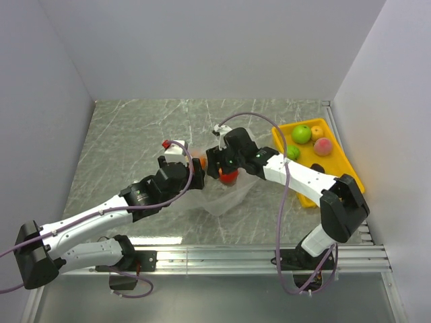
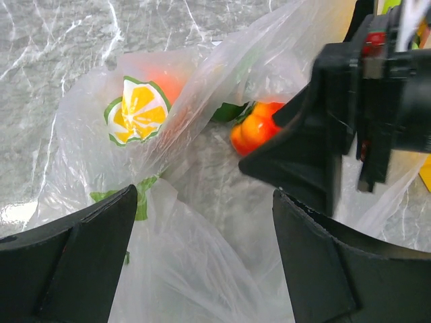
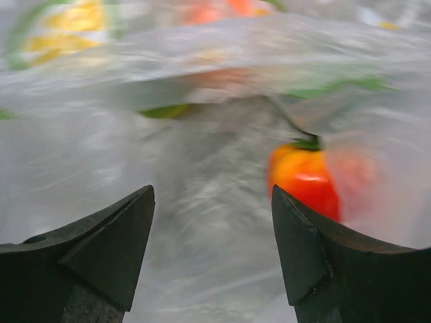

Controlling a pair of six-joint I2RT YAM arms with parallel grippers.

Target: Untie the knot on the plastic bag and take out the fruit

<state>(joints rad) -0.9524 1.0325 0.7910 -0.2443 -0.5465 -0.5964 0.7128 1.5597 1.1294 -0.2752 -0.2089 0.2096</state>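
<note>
The clear plastic bag [image 1: 225, 196] lies crumpled mid-table; its film carries a printed lemon-slice logo [image 2: 137, 111]. An orange-red fruit [image 2: 258, 128] lies inside it, and it also shows in the right wrist view [image 3: 306, 178] and the top view [image 1: 229, 177]. My left gripper [image 2: 204, 195] is open, with loose bag film between its jaws. My right gripper [image 3: 212, 192] is open over the bag's mouth, with the fruit just beyond its right finger. The two grippers [image 1: 197, 169] [image 1: 219, 168] face each other closely above the bag. I cannot make out the knot.
A yellow tray [image 1: 343, 168] stands at the right with a green apple [image 1: 301, 134], a peach [image 1: 323, 146], a small orange and a lime on it. White walls stand on three sides. A metal rail runs along the near edge.
</note>
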